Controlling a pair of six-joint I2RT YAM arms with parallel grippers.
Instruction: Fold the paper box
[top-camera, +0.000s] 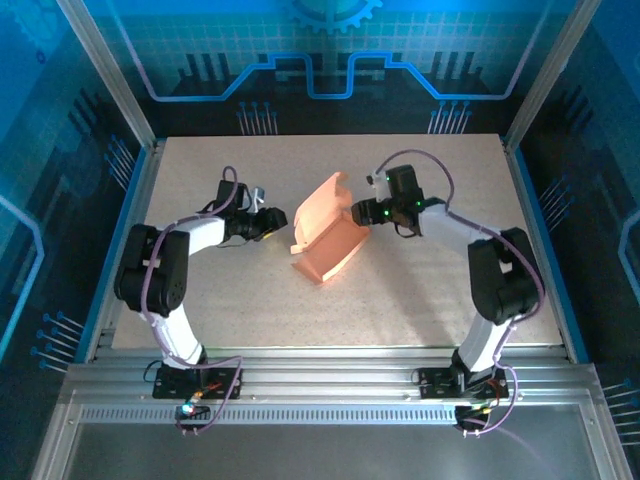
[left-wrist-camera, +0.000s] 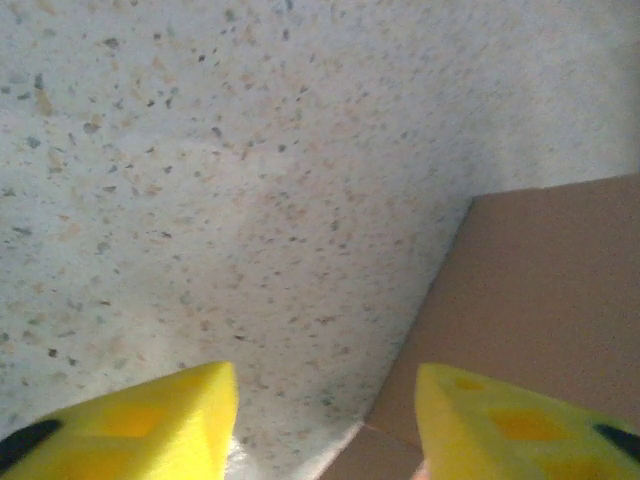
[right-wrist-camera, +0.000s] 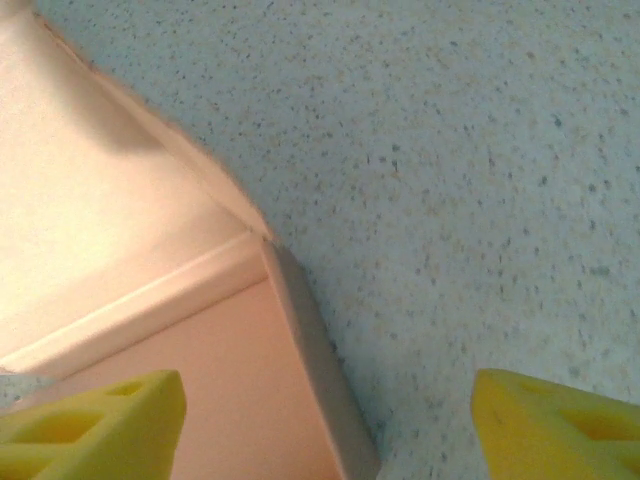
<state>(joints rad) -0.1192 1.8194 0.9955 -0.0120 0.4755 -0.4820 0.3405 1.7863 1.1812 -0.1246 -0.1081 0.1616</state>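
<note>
Salmon-pink creased cardboard paper box (top-camera: 325, 238), half folded on speckled table (top-camera: 430, 300); right gripper (top-camera: 356, 212) nearer, at its right edge, jaws parted astride a wall; left gripper (top-camera: 280, 224) just beside its left edge, jaws parted, empty.

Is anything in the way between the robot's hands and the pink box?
No, nothing visible. The paper box lies on the table, with the left hand and the right hand right beside its edges.

— What blocks the middle of the surface (top-camera: 430, 290)?
— The paper box (top-camera: 325, 238), with the left hand (top-camera: 276, 222) at its 9 o'clock and the right hand (top-camera: 356, 212) at 2 o'clock
— Free room?
— Bare surface from its 4 to 8 o'clock
</note>
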